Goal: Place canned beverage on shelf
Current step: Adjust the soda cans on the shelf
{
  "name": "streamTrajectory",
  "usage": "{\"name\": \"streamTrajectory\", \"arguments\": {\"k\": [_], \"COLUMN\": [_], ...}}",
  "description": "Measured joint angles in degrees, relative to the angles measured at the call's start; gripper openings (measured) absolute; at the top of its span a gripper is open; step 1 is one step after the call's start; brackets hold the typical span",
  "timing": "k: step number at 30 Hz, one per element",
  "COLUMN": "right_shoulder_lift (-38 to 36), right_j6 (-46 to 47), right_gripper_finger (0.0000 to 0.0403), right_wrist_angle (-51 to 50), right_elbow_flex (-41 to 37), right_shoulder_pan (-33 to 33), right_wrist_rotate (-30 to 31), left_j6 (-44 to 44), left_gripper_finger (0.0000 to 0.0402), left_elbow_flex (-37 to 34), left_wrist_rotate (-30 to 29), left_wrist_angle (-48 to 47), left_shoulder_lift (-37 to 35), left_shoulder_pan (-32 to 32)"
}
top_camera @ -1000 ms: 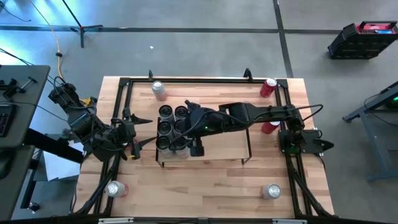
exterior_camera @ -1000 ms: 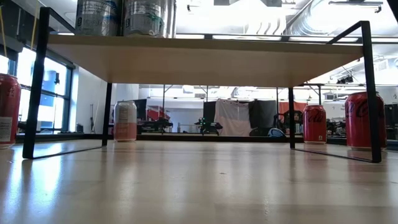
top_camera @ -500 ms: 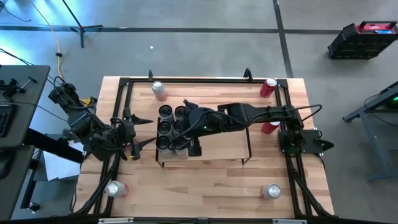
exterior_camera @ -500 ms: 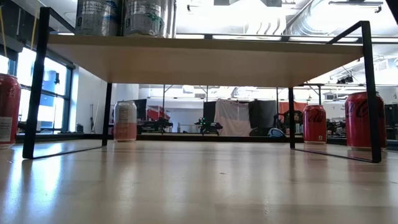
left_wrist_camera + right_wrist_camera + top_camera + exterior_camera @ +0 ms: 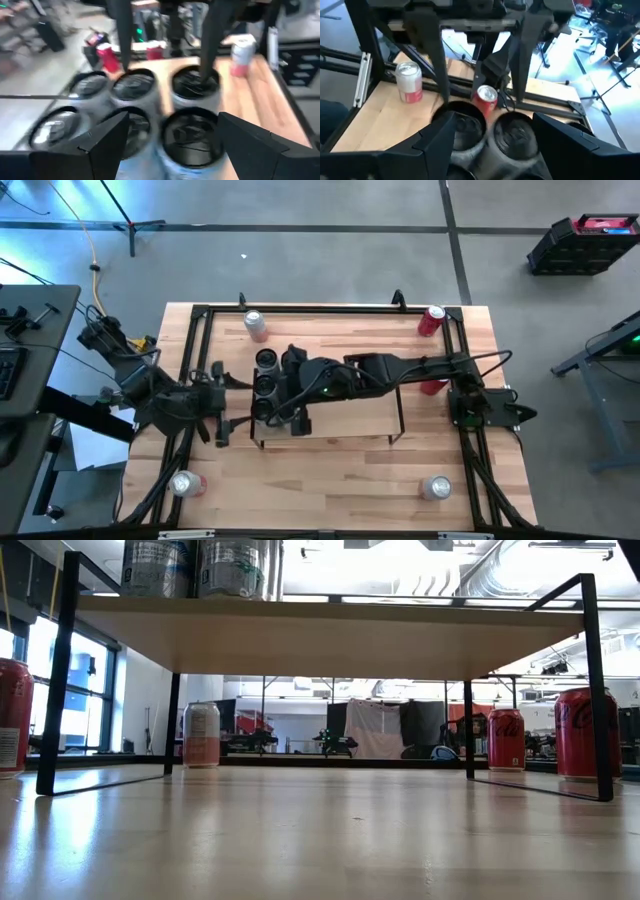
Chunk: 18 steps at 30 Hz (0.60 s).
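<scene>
Several black-topped cans [image 5: 266,385] stand clustered on the left end of the shelf [image 5: 350,420]. In the low view their bases [image 5: 195,565] rest on the board [image 5: 330,635]. My right gripper [image 5: 292,395] reaches across the shelf from the right and hangs open over the cluster, hiding its right-hand cans. Its own view looks down on two can tops [image 5: 515,132] between its fingers. My left gripper [image 5: 224,396] stands open just off the shelf's left end, above can height, with the nearest cans [image 5: 190,135] showing between its fingers. My right gripper hangs over the can tops, fingers slanting down from the table's right. In the left wrist view one of its fingers [image 5: 204,70] ends at a can's top [image 5: 195,87]. Whether it touches the can I cannot tell.
Loose cans stand on the table at the far left [image 5: 255,323], far right [image 5: 432,320], near left [image 5: 185,483] and near right [image 5: 437,487]. A red one [image 5: 436,386] sits by the right arm. Black rails [image 5: 196,350] edge the tabletop. The shelf's right half is bare.
My right gripper has gone toward the table's left edge, farther over the cluster, and has tipped up a little. My left gripper has turned and shifted a little toward the table's near edge. The cans have kept still on the shelf.
</scene>
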Motion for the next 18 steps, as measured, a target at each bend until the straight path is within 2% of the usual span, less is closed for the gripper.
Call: {"name": "streamTrajectory", "arguments": {"k": [3, 14, 18], "right_shoulder_lift": [1.3, 2.6, 3.5], "right_j6": [-0.2, -1.2, -0.7], "right_gripper_finger": [0.025, 0.025, 0.025], "right_wrist_angle": [2.9, 6.4, 5.0], "right_elbow_flex": [0.0, 0.1, 0.0], "right_shoulder_pan": [0.0, -0.3, -0.5], "right_wrist_rotate": [0.1, 2.1, 2.1], "left_j6": [1.1, 0.9, -2.6], "left_gripper_finger": [0.0294, 0.0294, 0.0294], "left_elbow_flex": [0.1, 4.7, 4.7], "left_wrist_rotate": [3.1, 2.8, 3.1], "left_wrist_angle": [1.7, -0.6, -3.7], "left_shoulder_lift": [0.6, -0.7, -0.7], "left_shoulder_pan": [0.1, -2.0, -2.1]}}
